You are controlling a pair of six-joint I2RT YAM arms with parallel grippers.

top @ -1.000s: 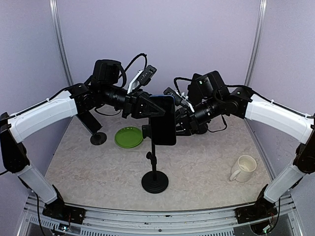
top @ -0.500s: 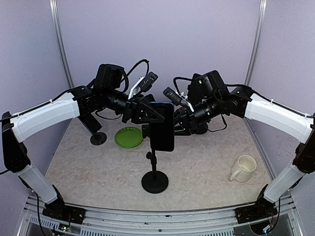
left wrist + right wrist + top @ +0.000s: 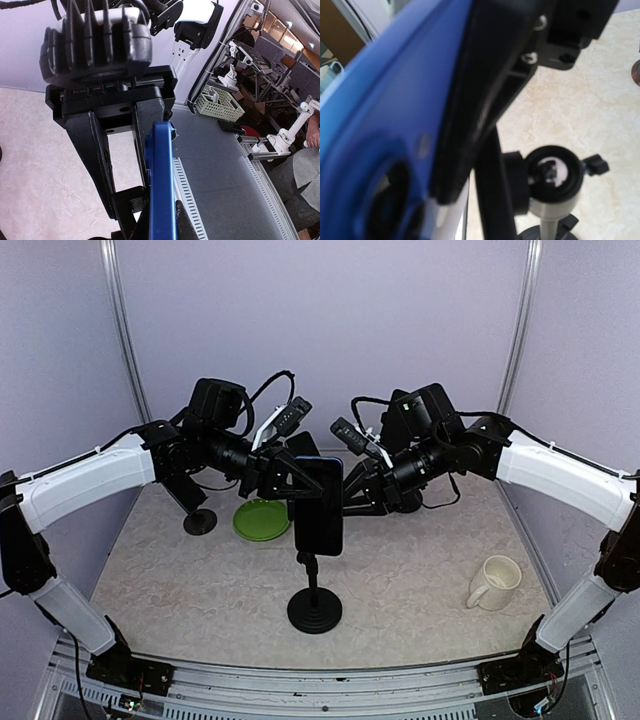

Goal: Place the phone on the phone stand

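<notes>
- Hanging upright in the air in the top view, the phone (image 3: 320,505) turns its dark screen to the camera. Its lower end is in front of the pole of the phone stand (image 3: 314,608); whether they touch I cannot tell.
- In the same view, the left gripper (image 3: 292,477) meets the phone's upper left edge and the right gripper (image 3: 350,500) its right edge. On the table (image 3: 420,560), a green plate (image 3: 262,519) lies behind the stand and a mug (image 3: 495,582) sits well off to the right.
- In the left wrist view, the phone (image 3: 162,190) runs edge-on and blue down the middle. The left gripper (image 3: 160,225) is pinched together on it, with black fingers (image 3: 134,210) on either side.
- Beyond it, the right gripper (image 3: 125,165) faces the camera with its two fingers a little apart and table showing between them. One finger stands just beside the phone's edge, and no grip on the phone shows.
- In the right wrist view, the phone's blue back (image 3: 385,110), blurred, with lens rings low down, fills the left. A black finger (image 3: 485,85) lies along it. The stand's round head (image 3: 552,175) sits lower right, apart from the phone.
</notes>
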